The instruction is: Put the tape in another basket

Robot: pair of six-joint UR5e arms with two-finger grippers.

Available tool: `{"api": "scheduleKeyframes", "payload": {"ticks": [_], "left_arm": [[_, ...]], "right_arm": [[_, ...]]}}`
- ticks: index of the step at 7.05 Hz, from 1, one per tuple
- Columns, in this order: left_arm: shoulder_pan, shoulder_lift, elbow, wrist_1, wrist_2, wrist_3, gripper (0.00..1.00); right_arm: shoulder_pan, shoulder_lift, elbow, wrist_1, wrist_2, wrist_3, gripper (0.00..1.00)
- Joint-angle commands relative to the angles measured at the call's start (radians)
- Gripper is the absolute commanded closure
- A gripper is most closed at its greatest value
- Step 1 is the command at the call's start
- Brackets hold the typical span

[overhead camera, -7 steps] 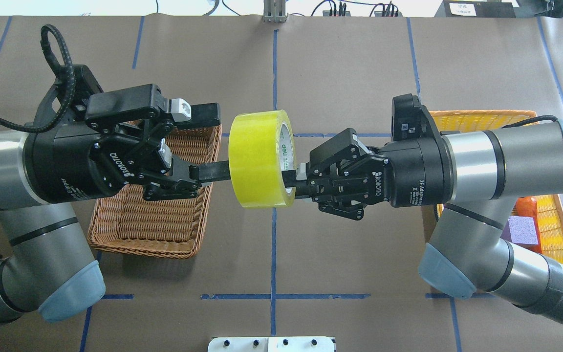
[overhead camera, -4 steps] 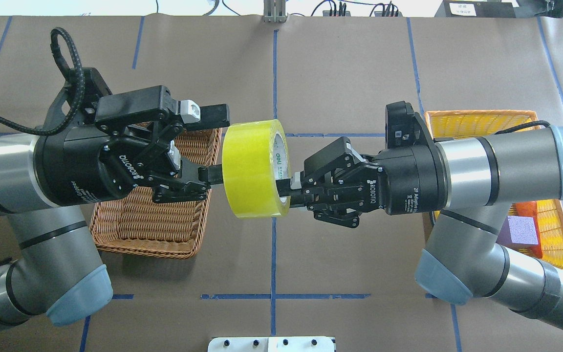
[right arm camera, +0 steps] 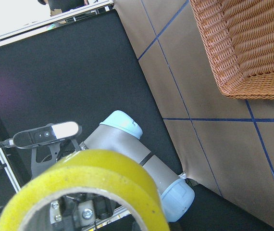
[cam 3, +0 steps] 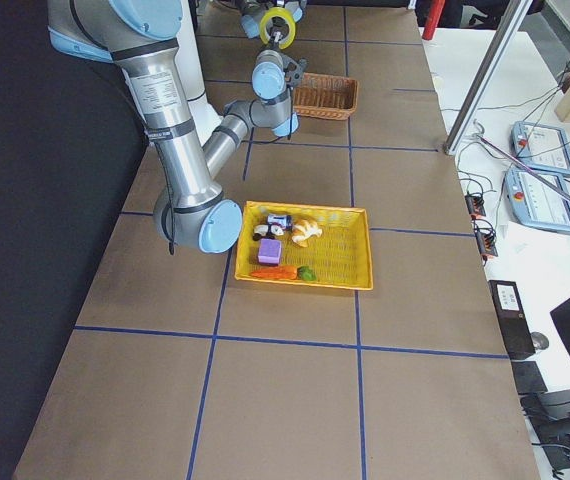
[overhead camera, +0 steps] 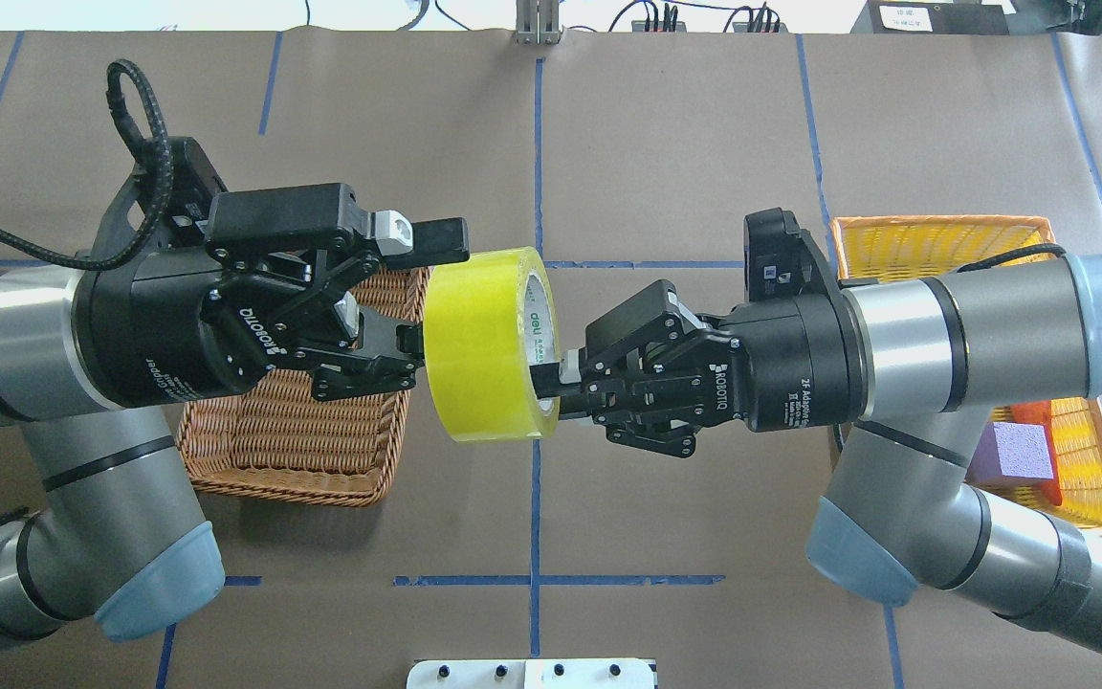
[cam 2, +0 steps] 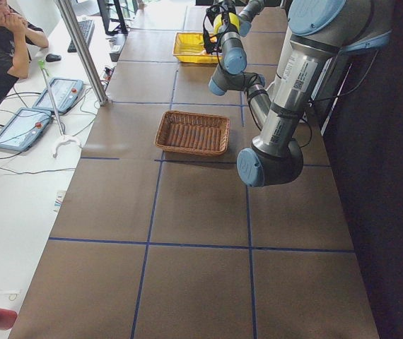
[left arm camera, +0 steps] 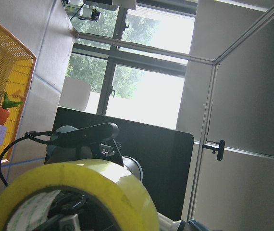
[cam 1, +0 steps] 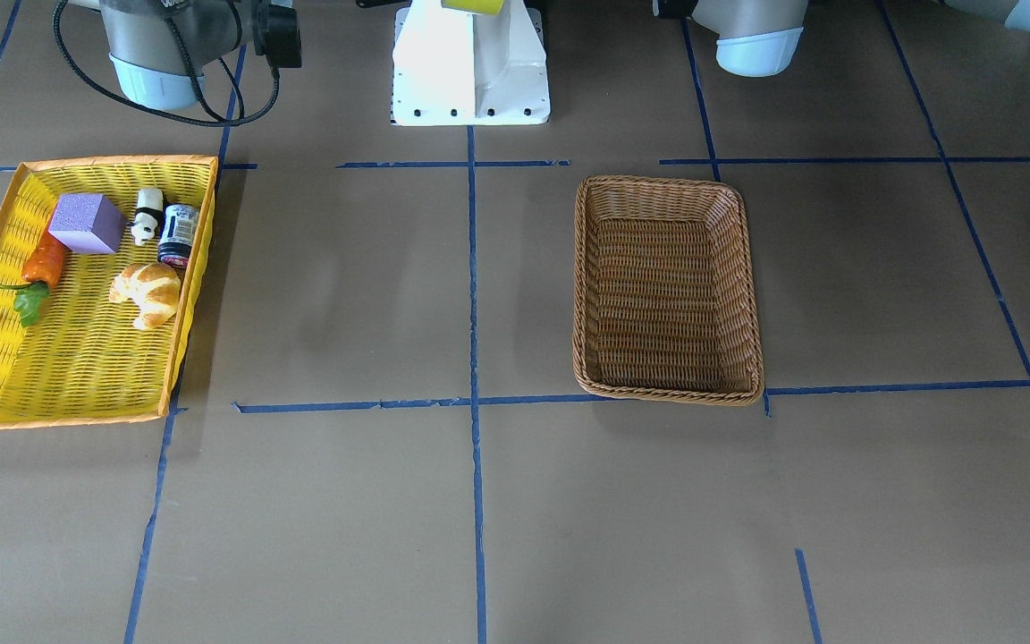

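1. Presently the tape (overhead camera: 479, 354) hangs on edge in mid-air, just beside the basket (overhead camera: 274, 469) and not in it.
2. Right gripper (overhead camera: 546, 378) pinches the roll's wall with one finger inside the core; judged the carrying hold.
3. Left gripper (overhead camera: 438, 292), above the basket, is spread around the roll's far side and has not closed on it; judged a hand-over.
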Motion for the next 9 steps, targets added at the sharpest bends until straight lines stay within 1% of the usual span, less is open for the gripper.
{"api": "scheduleKeyframes", "payload": {"ticks": [1,2,5,6,7,8,9], "left_arm": [[0.001,0.003,0.001,0.000,-0.001,0.002,1.00],[0.001,0.003,-0.001,0.000,-0.001,0.002,1.00],[-0.003,0.018,-0.007,-0.035,-0.001,0.000,1.00],[-0.008,0.021,-0.018,-0.036,-0.001,-0.001,1.00],[-0.011,0.046,-0.019,-0.058,0.000,-0.001,1.00],[-0.020,0.085,-0.016,-0.072,0.000,0.005,1.00],[-0.031,0.086,-0.001,-0.069,0.000,0.012,1.00]], "right_arm": [[-0.001,0.005,0.002,0.000,-0.003,-0.006,0.46],[0.002,0.002,0.002,0.000,-0.002,-0.009,0.00],[0.008,-0.004,0.003,0.003,0.006,-0.010,0.00],[0.013,-0.009,0.003,0.020,0.006,-0.007,0.00],[0.027,-0.042,0.003,0.075,0.006,-0.004,0.00],[0.047,-0.093,0.005,0.106,0.008,-0.007,0.00],[0.074,-0.127,0.005,0.101,0.011,-0.041,0.00]]}}
